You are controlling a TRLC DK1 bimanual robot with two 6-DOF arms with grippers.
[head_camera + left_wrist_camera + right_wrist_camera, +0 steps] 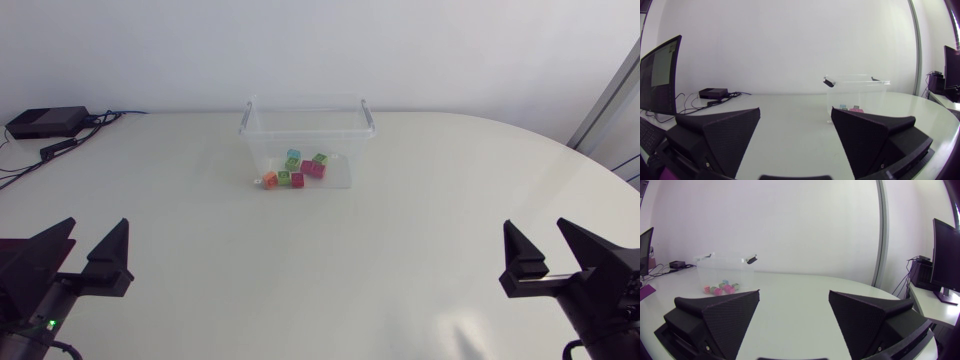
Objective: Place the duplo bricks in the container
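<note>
Nearest the camera, the left gripper (96,225) and the right gripper (535,225) are held low over the near part of the pale table (320,290). They are set well apart from each other. The fingers of each are spread wide, and nothing is held between them.

Well ahead of both grippers, and between their two lines of reach, a clear plastic container (300,150) with hinged handles is stood upright. A small heap of duplo bricks (297,170) is seen through its wall, in orange, green, pink, red and blue. The bricks are gathered on its floor, toward the side facing the grippers.

Farther off, ahead of the left gripper and to its outer side, a flat black box (45,122) with trailing cables is placed near the table's far edge.

The task is judged to be finished, or very nearly. Every brick that can be made out appears to lie inside the container, though the orange one at its front corner is hard to place with certainty.

No label or writing can be read on anything.
</note>
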